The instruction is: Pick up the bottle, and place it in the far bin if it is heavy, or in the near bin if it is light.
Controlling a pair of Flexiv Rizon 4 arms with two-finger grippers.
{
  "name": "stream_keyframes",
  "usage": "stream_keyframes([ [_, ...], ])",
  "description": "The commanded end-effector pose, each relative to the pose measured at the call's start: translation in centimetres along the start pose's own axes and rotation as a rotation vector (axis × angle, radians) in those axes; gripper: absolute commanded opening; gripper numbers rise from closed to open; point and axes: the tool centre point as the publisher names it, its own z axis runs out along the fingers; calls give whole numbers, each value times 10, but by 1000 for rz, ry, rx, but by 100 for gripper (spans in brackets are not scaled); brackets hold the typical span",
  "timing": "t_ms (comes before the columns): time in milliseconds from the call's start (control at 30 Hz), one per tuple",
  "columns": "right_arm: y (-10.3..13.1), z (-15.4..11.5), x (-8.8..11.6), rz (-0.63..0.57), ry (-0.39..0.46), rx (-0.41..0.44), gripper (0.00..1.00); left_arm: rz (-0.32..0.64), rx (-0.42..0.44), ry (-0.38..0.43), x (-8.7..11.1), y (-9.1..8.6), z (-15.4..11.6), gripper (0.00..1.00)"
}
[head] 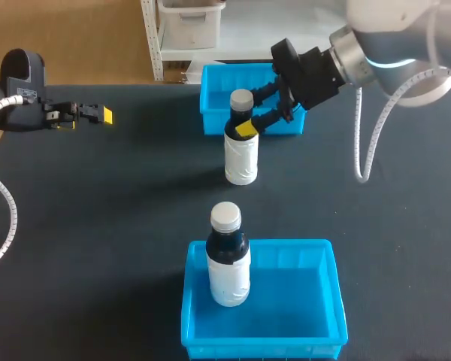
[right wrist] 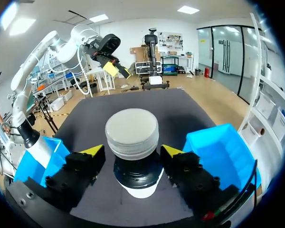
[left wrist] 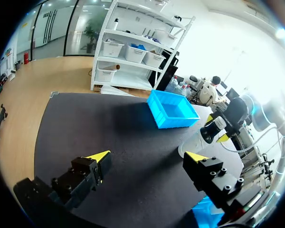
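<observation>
A white bottle [head: 240, 154] with a dark neck and grey cap stands upright on the black table, just in front of the far blue bin [head: 214, 113]. My right gripper [head: 244, 113] straddles its neck. In the right wrist view the bottle [right wrist: 132, 133] sits between the yellow-tipped fingers of my right gripper [right wrist: 133, 151], which are open with a thin gap on each side. My left gripper [head: 83, 114] hovers open and empty at the table's far left. The left wrist view shows my left gripper [left wrist: 147, 159] above bare table, with the bottle [left wrist: 187, 147] and far bin [left wrist: 173, 111] ahead.
The near blue bin [head: 338, 301] sits at the table's front edge with a second, similar bottle [head: 229, 263] standing in its left side. In the right wrist view that near bin [right wrist: 26, 164] lies beside the gripper, and the far bin [right wrist: 223, 147] on the other side.
</observation>
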Motion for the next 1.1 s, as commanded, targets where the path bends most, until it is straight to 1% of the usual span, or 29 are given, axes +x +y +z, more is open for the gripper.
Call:
stream_keyframes([
  [33, -4, 4, 1, 4, -2, 1, 0, 0, 0, 0, 0, 0, 0, 100],
  [400, -2, 6, -2, -9, -9, 8, 0, 0, 0, 0, 0, 0, 0, 100],
  [600, -4, -10, -5, -16, -6, 32, 0, 0, 0, 0, 0, 0, 0, 100],
  [833, -6, -36, -9, -21, 1, 80, 0, 0, 0, 0, 0, 0, 0, 100],
  [1100, -3, -63, -10, -14, 15, 123, 0, 0, 0, 0, 0, 0, 0, 100],
])
